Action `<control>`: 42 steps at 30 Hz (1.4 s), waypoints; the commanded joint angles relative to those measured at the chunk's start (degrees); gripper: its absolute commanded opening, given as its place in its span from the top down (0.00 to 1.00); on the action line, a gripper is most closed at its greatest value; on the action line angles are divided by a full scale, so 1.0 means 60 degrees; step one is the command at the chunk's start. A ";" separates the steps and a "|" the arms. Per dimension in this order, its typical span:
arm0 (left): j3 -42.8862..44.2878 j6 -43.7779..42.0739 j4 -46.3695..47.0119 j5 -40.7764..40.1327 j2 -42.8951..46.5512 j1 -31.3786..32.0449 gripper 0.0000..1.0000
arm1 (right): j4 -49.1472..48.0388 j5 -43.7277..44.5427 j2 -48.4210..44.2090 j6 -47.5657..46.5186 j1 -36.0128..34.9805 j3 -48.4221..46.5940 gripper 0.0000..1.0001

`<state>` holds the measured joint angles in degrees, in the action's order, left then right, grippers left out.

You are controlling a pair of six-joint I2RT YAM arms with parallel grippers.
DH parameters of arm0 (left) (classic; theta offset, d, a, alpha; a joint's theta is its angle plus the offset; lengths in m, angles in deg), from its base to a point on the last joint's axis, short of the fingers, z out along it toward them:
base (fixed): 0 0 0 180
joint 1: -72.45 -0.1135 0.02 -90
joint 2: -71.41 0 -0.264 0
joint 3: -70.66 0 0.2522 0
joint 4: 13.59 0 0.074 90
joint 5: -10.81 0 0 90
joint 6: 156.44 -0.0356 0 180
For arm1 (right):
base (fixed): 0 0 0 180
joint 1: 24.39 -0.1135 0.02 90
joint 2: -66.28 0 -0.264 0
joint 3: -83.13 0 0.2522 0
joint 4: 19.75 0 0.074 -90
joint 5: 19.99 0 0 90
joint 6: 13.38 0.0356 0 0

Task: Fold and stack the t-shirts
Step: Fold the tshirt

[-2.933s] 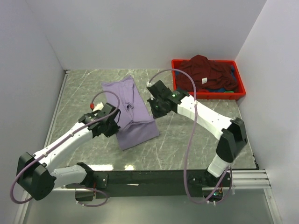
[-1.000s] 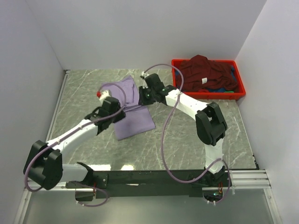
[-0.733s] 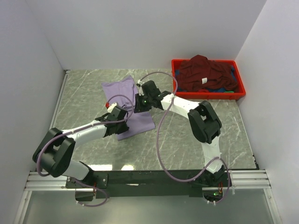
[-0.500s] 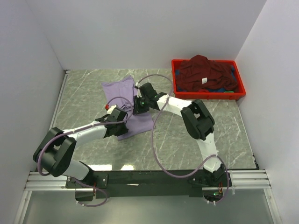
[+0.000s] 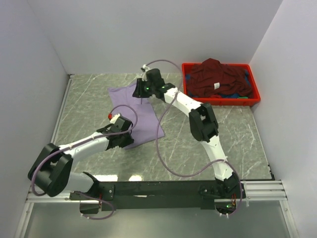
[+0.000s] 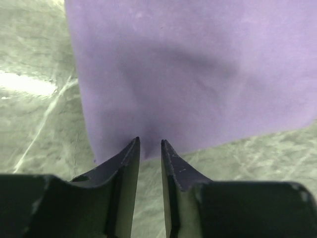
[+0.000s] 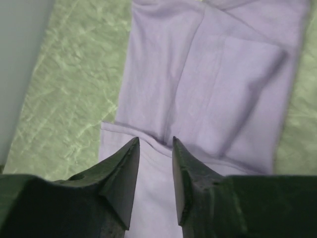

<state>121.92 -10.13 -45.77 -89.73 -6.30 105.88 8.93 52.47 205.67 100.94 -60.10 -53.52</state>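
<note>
The lavender t-shirt [image 5: 141, 116] lies flat on the table as a narrow folded strip. My left gripper [image 5: 126, 140] is at its near edge; in the left wrist view its jaws [image 6: 149, 144] stand a little apart with the shirt's hem [image 6: 198, 74] just at their tips and nothing between them. My right gripper [image 5: 142, 91] hovers over the shirt's far end; in the right wrist view [image 7: 156, 141] it is slightly open and empty above a fold line in the cloth [image 7: 218, 74]. The maroon t-shirt [image 5: 218, 74] with a white label [image 5: 216, 86] lies heaped in the crate.
The red plastic crate [image 5: 223, 102] stands at the back right, with bits of blue and green cloth [image 5: 241, 96] under the maroon shirt. White walls close in the left, back and right. Grey marbled table [image 5: 89, 99] shows around the lavender shirt.
My right gripper has moved from the shirt's right side across it to its far end. My left gripper has moved down at the near edge. The lavender shirt is now shorter.
</note>
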 commanded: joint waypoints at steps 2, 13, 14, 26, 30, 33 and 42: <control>0.0079 0.0282 -0.0227 -0.0468 0.1186 -0.0107 0.68 | -0.1293 -0.1363 -0.1896 0.0707 0.0515 0.2399 0.59; -0.0111 -0.0114 0.2055 0.2137 0.1645 -0.1455 0.67 | -0.6189 -0.4620 -0.5141 0.3271 0.0823 1.0060 0.58; -0.0300 0.0017 0.2203 0.2240 0.1556 -0.1441 0.69 | -0.6642 -0.4679 -0.5170 0.3388 0.0853 1.0371 0.58; -0.2191 0.1248 0.1943 0.1788 0.1247 -0.1499 0.73 | -0.8420 -0.5017 -0.4291 0.3947 0.2096 1.3405 0.59; -0.2280 0.1308 0.1065 0.1261 0.2066 -0.1499 0.71 | -0.7834 -0.5045 -0.5052 0.3331 0.2157 1.3714 0.59; -0.2177 0.1249 0.0755 0.1070 0.2609 -0.1499 0.69 | -0.8197 -0.5352 -0.5565 0.3665 0.1764 1.3685 0.59; -0.1431 0.0971 -0.0724 0.0074 0.3796 -0.1499 0.57 | -0.9297 -0.5120 -0.4733 0.4779 -0.0318 1.2018 0.59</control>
<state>109.89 -3.39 -46.29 -85.14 14.53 97.01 -42.55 20.84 175.11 127.39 -59.00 23.18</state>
